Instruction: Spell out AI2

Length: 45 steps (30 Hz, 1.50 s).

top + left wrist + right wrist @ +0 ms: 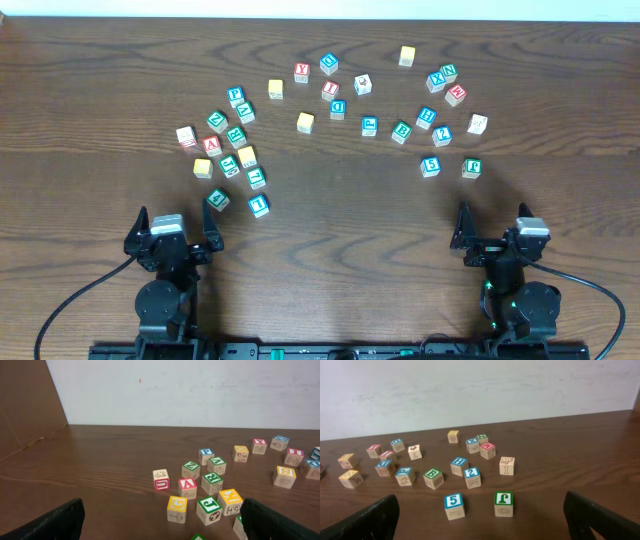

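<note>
The red-edged A block (pixel 211 145) lies in the left cluster, seen in the left wrist view as the A block (pixel 187 485) ahead of the fingers. Near the top middle sits the red-edged I block (pixel 330 90), far right for the left wrist (pixel 294 455). In the right group is the blue-edged 2 block (pixel 442 135), which the right wrist view shows behind a 5 block (pixel 472 476). My left gripper (pixel 176 220) and right gripper (pixel 495 226) both rest open and empty near the front edge, close to the nearest blocks.
Many other letter and number blocks are scattered across the far half of the table. A blue 1 block (pixel 259 205) and a green block (pixel 218 199) lie closest to the left gripper. A blue 5 block (pixel 454 505) and a green J block (pixel 503 503) lie just ahead of the right fingers.
</note>
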Motion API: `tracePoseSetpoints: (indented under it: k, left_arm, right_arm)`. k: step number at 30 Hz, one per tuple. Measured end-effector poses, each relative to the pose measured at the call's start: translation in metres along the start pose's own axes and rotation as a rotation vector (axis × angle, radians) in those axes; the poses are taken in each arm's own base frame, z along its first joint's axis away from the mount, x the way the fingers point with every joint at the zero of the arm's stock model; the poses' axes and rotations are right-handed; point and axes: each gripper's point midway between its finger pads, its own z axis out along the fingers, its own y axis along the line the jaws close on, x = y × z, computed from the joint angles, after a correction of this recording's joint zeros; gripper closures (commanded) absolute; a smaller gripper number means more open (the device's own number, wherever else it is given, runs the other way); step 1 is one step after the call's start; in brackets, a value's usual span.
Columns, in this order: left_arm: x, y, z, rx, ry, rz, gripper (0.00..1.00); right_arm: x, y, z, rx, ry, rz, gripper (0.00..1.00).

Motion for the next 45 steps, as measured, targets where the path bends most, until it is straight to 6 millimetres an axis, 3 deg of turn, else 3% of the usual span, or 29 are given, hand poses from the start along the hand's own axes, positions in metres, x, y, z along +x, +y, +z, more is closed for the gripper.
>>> tracePoseSetpoints:
  k: [30,39,41,45]
  left_arm:
    - [0.000,0.000,-0.001,0.000,0.007,0.001,0.02]
    - [0.022,-0.001,0.004,0.002,0.153,0.029,0.02]
    - [0.017,-0.001,0.006,0.002,0.176,0.033,0.02]
    - [-0.013,-0.002,0.012,0.002,0.181,0.030,0.02]
  right_arm:
    - [0.000,0.000,0.000,0.000,0.000,0.000,0.01]
    - [0.000,0.000,0.000,0.000,0.000,0.000,0.01]
    - [0.000,0.000,0.000,0.000,0.000,0.000,0.01]
    - [0.000,0.000,0.000,0.000,0.000,0.000,0.01]
